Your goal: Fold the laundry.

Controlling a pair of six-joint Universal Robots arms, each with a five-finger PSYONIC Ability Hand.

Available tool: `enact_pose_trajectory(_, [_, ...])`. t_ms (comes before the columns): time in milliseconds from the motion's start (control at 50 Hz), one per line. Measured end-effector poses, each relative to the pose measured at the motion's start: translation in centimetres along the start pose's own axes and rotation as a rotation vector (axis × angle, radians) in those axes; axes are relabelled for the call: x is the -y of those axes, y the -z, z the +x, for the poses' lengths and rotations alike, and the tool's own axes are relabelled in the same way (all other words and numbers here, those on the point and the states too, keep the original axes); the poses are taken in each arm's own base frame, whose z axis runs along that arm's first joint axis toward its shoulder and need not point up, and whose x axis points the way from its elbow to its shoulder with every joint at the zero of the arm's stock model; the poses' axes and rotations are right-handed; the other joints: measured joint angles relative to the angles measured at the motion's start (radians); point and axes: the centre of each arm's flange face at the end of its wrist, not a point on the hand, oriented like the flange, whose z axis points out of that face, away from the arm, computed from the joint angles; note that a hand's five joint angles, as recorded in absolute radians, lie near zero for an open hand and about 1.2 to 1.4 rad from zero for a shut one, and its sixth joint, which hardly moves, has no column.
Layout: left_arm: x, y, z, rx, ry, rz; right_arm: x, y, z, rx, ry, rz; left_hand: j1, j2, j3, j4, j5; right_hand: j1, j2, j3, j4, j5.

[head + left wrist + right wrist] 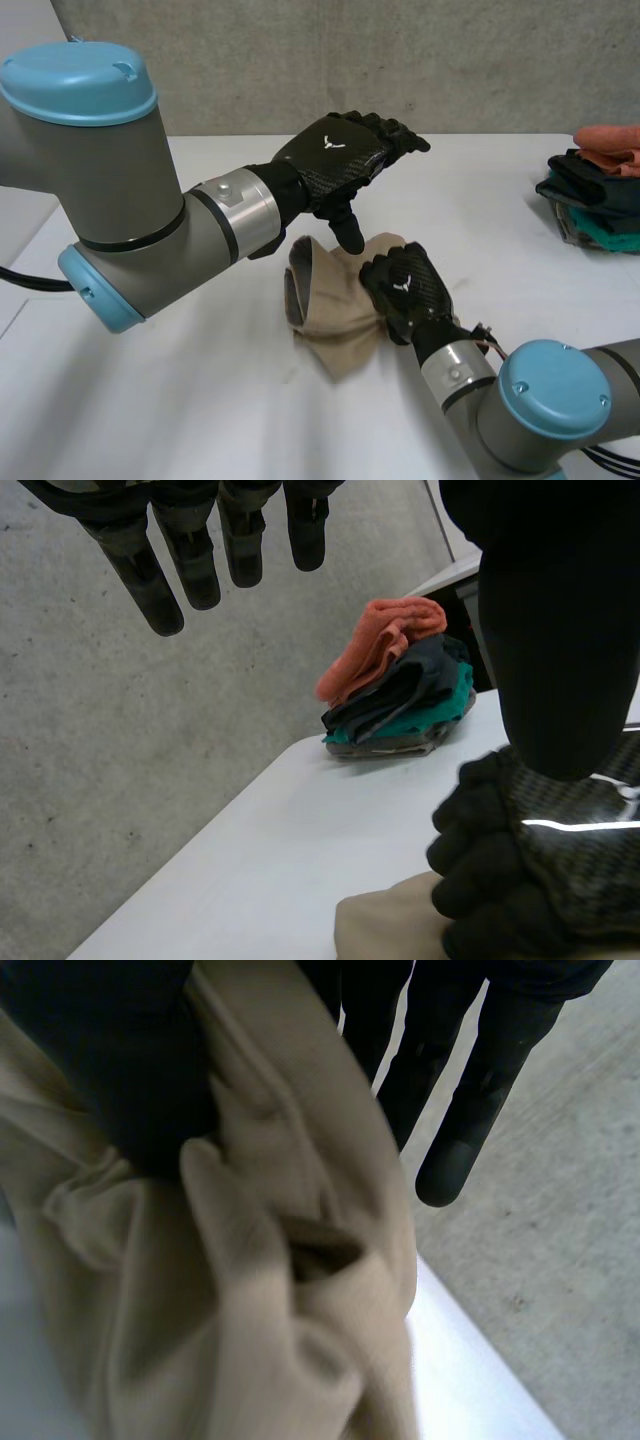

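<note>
Wht table [150,400] | R hand [405,290] pinches cloth [340,315] edge | L hand [340,150] slack above

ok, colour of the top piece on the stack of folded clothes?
The top piece is coral orange; the left wrist view shows it best.

Your left hand [340,150] hangs raised with its fingers [150,580] straight and the thumb pointing down. Your right hand [405,285] sits lower, just beside it, palm down, with the cloth [335,310] pinched between thumb and fingers.
</note>
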Motion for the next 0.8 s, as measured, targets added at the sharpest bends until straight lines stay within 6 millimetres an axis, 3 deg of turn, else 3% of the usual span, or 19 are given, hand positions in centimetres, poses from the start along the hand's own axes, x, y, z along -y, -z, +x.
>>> enact_pose_trajectory(320, [0.4, 0.1, 0.0, 0.002, -0.002, 0.009, 0.6, -1.9, 1.1, -0.015, -0.03, 0.003, 0.0, 0.0, 0.0, 0.0, 0.0, 0.001, 0.01, 0.025, 0.036, 0.098])
enact_pose_trajectory(440, [1.1, 0.2, -0.2, 0.008, -0.009, 0.031, 2.1, -3.9, 3.2, -0.069, -0.055, 0.062, 0.0, 0.0, 0.0, 0.0, 0.0, 0.001, 0.01, 0.025, 0.036, 0.098])
enact_pose_trajectory(500, [2.2, 0.5, -0.4, 0.019, -0.015, 0.065, 3.3, -5.3, 5.5, -0.127, -0.059, 0.114, 0.0, 0.0, 0.0, 0.0, 0.0, 0.02, 0.01, 0.025, 0.036, 0.098])
enact_pose_trajectory(520, [2.9, 0.7, -0.6, 0.026, -0.017, 0.09, 4.5, -6.4, 7.9, -0.185, -0.062, 0.162, 0.0, 0.0, 0.0, 0.0, 0.0, 0.02, 0.01, 0.025, 0.038, 0.098])
enact_pose_trajectory(560, [3.6, 0.8, -0.8, 0.033, -0.018, 0.116, 5.5, -7.2, 10.0, -0.231, -0.064, 0.201, 0.0, 0.0, 0.0, 0.0, 0.0, 0.02, 0.01, 0.025, 0.04, 0.098])
enact_pose_trajectory(640, [5.3, 1.3, -1.1, 0.046, -0.007, 0.181, 7.4, -8.6, 16.4, -0.353, -0.075, 0.275, 0.001, 0.0, 0.0, 0.0, 0.0, 0.033, 0.01, 0.025, 0.041, 0.105])
enact_pose_trajectory(680, [5.8, 1.4, -1.2, 0.049, -0.001, 0.199, 7.8, -8.8, 19.0, -0.394, -0.08, 0.291, 0.001, 0.0, 0.0, 0.0, 0.0, 0.064, 0.01, 0.025, 0.041, 0.131])
enact_pose_trajectory(720, [6.3, 1.6, -1.2, 0.05, 0.006, 0.216, 8.0, -8.9, 23.3, -0.446, -0.085, 0.313, 0.001, 0.0, 0.0, 0.0, 0.0, 0.072, 0.01, 0.025, 0.043, 0.14])
enact_pose_trajectory(800, [6.6, 1.8, -1.1, 0.05, 0.01, 0.225, 7.5, -8.4, 29.3, -0.493, -0.086, 0.334, 0.001, 0.0, 0.0, 0.0, 0.0, 0.072, 0.01, 0.026, 0.045, 0.15])
